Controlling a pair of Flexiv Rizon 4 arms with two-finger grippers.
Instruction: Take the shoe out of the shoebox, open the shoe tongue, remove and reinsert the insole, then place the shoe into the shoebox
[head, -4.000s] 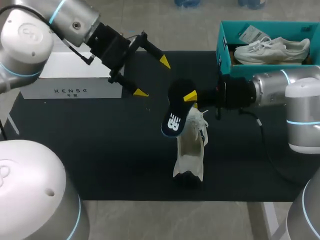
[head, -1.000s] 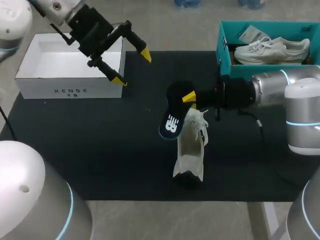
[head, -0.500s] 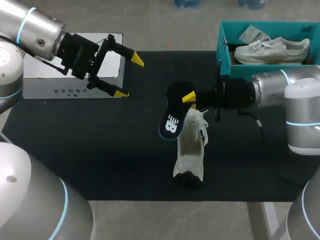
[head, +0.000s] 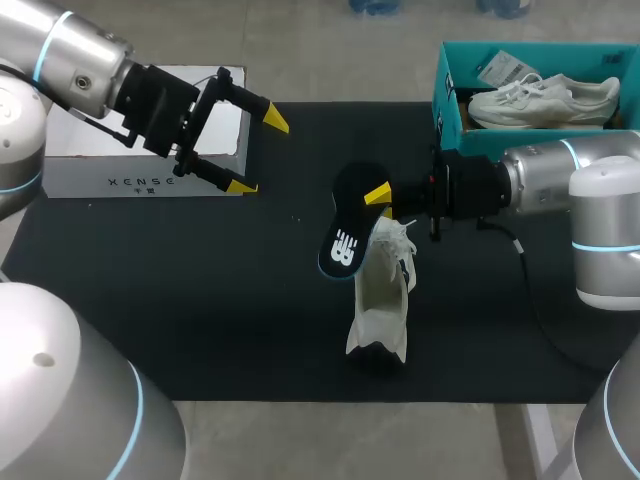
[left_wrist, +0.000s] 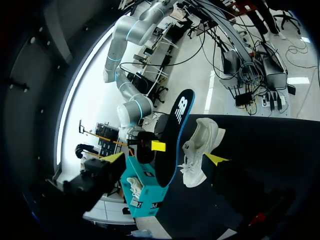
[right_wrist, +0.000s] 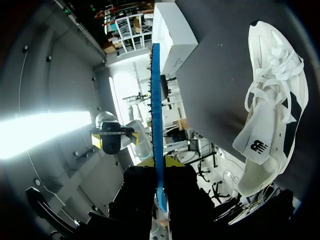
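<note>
Two shoes are in sight: one white shoe (head: 380, 300) lies about the middle of the bench (head: 200, 300), running toward its near edge, and a second shoe (head: 545, 100) rests inside the teal shoebox (head: 445, 100) at the far right corner. We count two boxes, the other a white box (head: 140, 180) at the far left corner. We see one insole (head: 348, 235), dark with a white mark. Our right fingers (head: 378, 192) are clamped on it, holding it just beside the loose shoe's laced end. Our left fingers (head: 275, 120) stand wide apart, holding nothing, near the white box. Only the right wrist view shows the insole edge-on, a thin blue strip pinched between the yellow tips. The left wrist view shows its broad dark face, with the shoebox's outer wall behind.
</note>
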